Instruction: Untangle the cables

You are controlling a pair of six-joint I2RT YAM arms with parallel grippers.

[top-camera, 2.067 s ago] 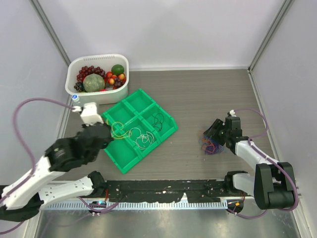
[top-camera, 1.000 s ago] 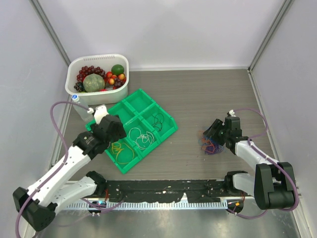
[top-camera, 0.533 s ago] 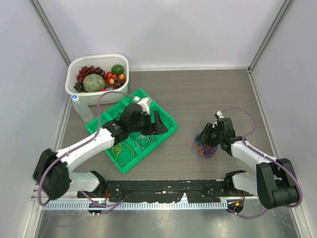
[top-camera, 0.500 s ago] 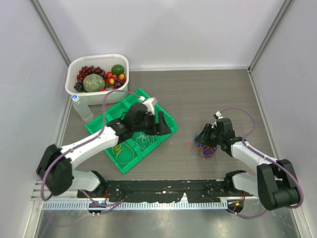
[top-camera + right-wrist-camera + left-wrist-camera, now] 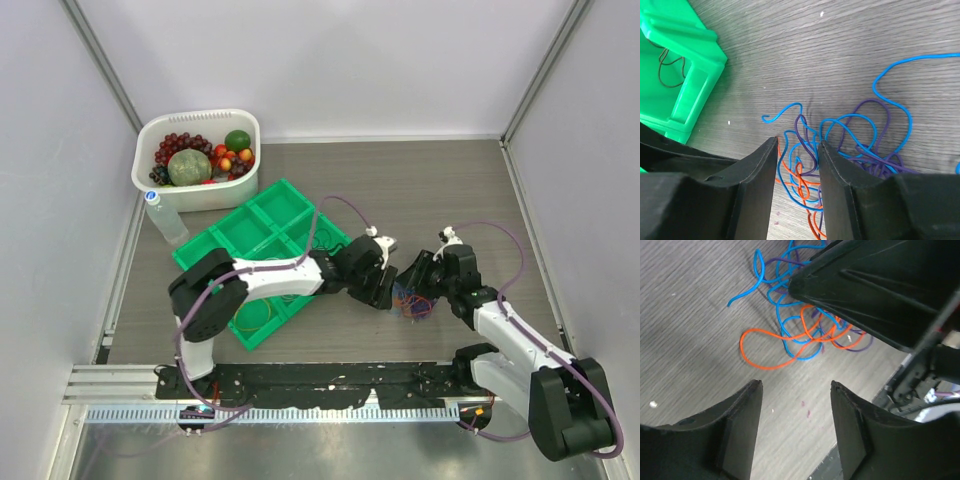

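- Top view: the tangled cables (image 5: 416, 302) are lying on the surface (image 5: 450, 190), just right of the green tray (image 5: 262, 222). The left pincer (image 5: 392, 292) and right pincer (image 5: 415, 280) are both crowding in over them.
- Left wrist: the left pincer (image 5: 796, 386) is standing wide apart and gripping nothing. The orange loop (image 5: 769, 367) is lying just past its tips.
- Right wrist: the right pincer (image 5: 797, 145) is sitting partly open. Blue, purple and orange strands are running loose through the gap, nothing pinched.

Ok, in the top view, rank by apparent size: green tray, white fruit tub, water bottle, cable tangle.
1. green tray
2. white fruit tub
3. water bottle and cable tangle look similar; the tangle is partly hidden, so unranked.
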